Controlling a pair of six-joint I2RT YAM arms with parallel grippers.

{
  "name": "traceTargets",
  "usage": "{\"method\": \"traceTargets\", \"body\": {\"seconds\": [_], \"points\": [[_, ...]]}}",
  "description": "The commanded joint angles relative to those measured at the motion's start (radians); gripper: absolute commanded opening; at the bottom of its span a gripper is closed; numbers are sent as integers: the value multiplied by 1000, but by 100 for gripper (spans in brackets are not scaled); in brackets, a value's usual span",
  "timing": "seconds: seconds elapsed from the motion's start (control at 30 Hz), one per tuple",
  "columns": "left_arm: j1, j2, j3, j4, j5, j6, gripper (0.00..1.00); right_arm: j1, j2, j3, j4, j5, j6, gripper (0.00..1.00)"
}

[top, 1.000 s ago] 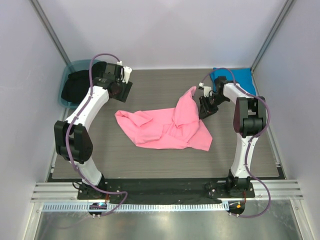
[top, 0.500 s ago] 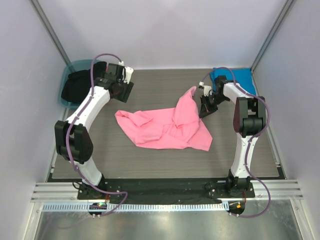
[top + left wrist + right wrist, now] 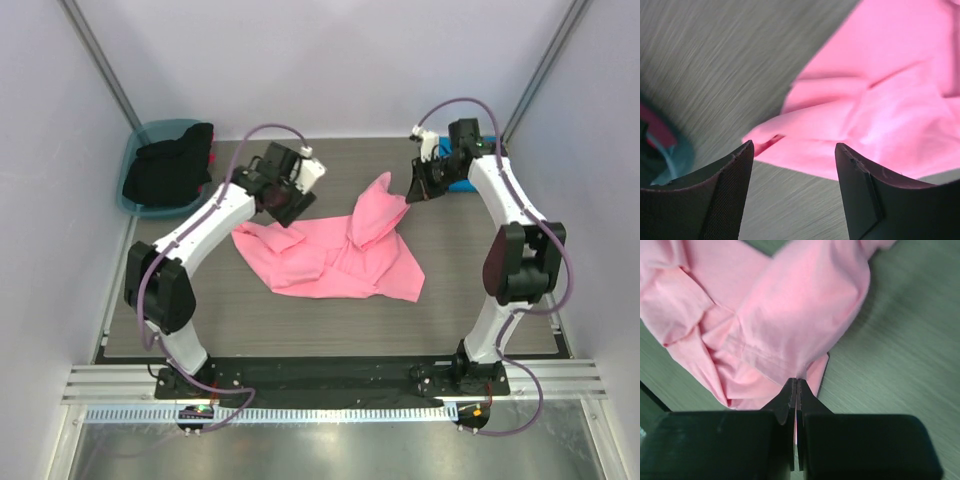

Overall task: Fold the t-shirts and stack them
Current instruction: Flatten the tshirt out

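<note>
My right end effector was clenched on the far-right edge of the pink t-shirt, crumpled at mid worktop, apparently to lift it for spreading, while my left end effector hovered released above its left edge.

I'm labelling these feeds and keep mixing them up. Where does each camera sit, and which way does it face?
Top external: fixed high behind the bases, looking down on the table; both arms show whole, with left gripper and right gripper.
Left wrist: on the left arm, looking down between its open fingers at an edge of the pink t-shirt.
Right wrist: on the right arm, looking along its shut fingers, which pinch the pink t-shirt.
Shared: all three views show the pink t-shirt.
</note>
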Motion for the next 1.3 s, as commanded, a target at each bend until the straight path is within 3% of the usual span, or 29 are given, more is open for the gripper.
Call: {"method": "traceTargets", "body": {"seconds": [0.0, 0.2, 0.47, 0.7, 1.0, 1.1, 1.13, 1.17, 1.23, 1.27], "points": [[-95, 15, -16, -32, 3, 80, 68, 0, -108, 72, 7, -27, 8, 1], [-116, 15, -79, -15, -97, 129, 67, 1, -133, 80, 4, -48, 37, 1], [-116, 43, -167, 30, -108, 142, 69, 0, -130, 94, 4, -60, 42, 1], [-112, 178, -67, -30, -86, 105, 68, 0, -118, 108, 4, -60, 37, 1], [-102, 285, -1, -5, -124, 79, 56, 0, -118, 105, 8, -66, 37, 1], [-91, 293, 30, -12, -129, 76, 32, 0, -114, 105, 12, -70, 41, 1], [-88, 281, 34, -16, -129, 73, 17, 0, -116, 105, 13, -70, 42, 1], [-86, 270, 39, -18, -135, 73, 9, 0, -114, 105, 15, -70, 44, 1], [-83, 226, 39, -16, -154, 74, 0, 0, -116, 105, 16, -70, 44, 1], [-80, 209, 37, -15, -155, 80, 0, 0, -114, 103, 18, -70, 47, 1]]}}
